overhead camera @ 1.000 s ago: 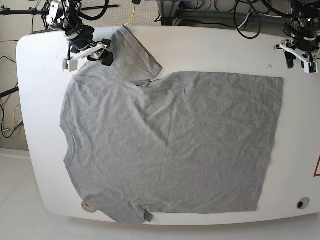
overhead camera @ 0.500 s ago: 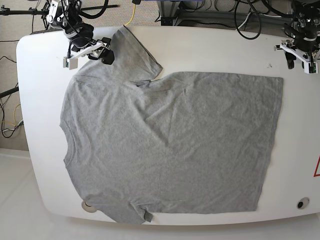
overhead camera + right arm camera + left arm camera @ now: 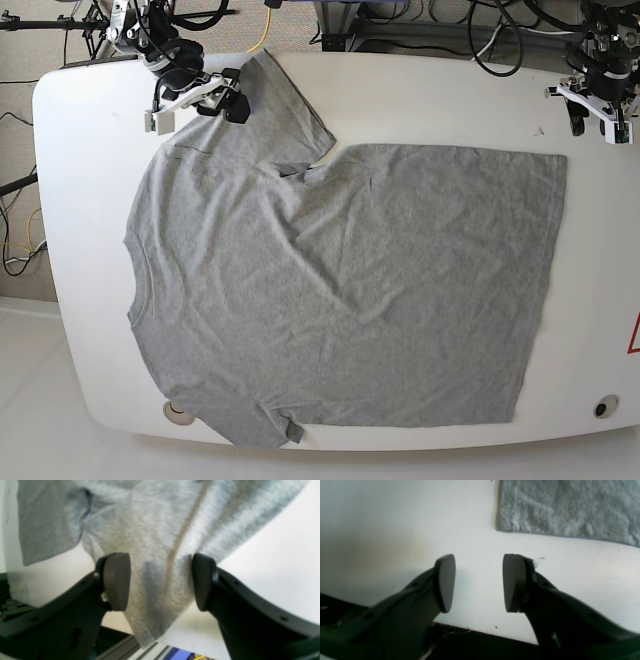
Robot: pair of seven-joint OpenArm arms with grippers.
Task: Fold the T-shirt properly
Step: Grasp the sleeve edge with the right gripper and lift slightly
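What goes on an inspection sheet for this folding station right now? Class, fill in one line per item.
Surface: white table with rounded corners; a small round fitting near one corner, a red mark at the edge.
Job's things: grey T-shirt spread flat, wrinkled, one sleeve by the right gripper.
Clutter: nothing seen.
Grippers: right gripper open, jaws astride the sleeve cloth; left gripper open over bare table beside the shirt's hem corner.
Cables: black cables and a yellow cable behind the table.
Surroundings: pale floor.
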